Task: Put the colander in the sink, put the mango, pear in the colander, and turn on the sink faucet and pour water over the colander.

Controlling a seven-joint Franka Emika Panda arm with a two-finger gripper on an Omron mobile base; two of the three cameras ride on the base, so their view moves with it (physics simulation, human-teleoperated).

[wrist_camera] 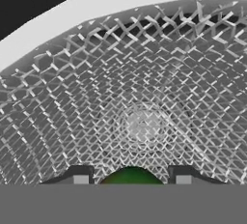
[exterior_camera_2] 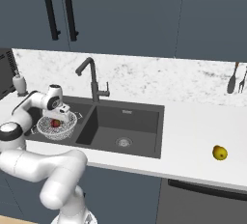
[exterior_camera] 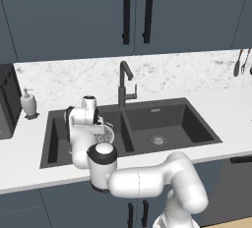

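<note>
The colander is parked in the left basin of the sink, wire mesh and all, and the mango is seen inside it as a red blob from the right base view. From the hand view the mesh bowl is looked straight into, with a rounded green bit of the mango tucked between the two dark finger tips at the bottom. The gripper is set with its fingers either side of the fruit, so it looks grasped, though actual contact can't really be confirmed since the tips are cut off by the frame edge.

The pear is left on the white counter well to the right of the sink, nowhere near the colander. The sink faucet is stood behind the divider between the basins, spout curved straight forward over the divider. No water is seen coming out.

A soap dispenser is placed on the counter left of the sink, and some utensils are hung on the marble backsplash at the far right. No brand, label or readable writing can be made out on anything.
</note>
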